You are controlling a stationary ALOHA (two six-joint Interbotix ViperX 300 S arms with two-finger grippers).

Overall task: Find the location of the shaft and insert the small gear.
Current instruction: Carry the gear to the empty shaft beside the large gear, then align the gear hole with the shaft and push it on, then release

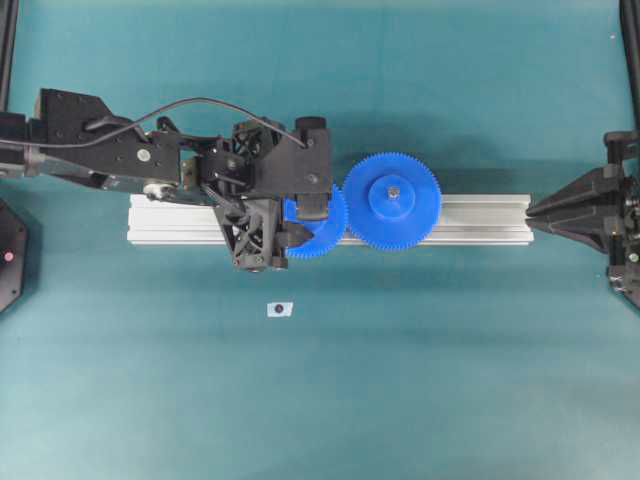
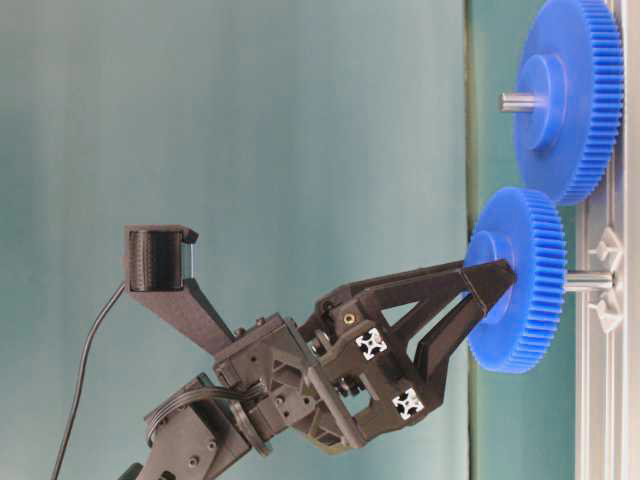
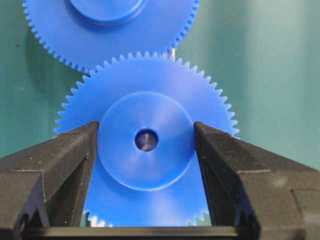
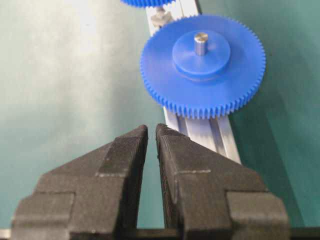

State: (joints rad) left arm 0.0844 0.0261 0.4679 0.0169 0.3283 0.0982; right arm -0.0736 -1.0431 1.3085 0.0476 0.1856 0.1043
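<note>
Nearest in the left wrist view: left gripper (image 3: 145, 150), black fingers (image 3: 55, 170) pressed on both sides of the raised hub of the small gear (image 3: 145, 100), so closed on it. Shaft (image 3: 146, 140) visible end-on inside the centre hole. Beyond, teeth meeting the larger blue gear (image 3: 110, 30). From table level only: shaft (image 2: 588, 282) between gear and aluminium rail (image 2: 600, 400), gear not down on the rail. Far off, right gripper (image 4: 151, 131) near the rail's right end, almost closed, empty.

My left gripper (image 3: 145, 150) reaches out over the middle, its jaws spread wide and pressing on something held between them. My right gripper (image 4: 151, 132) sits drawn back at the right edge, jaws almost together, holding nothing.
</note>
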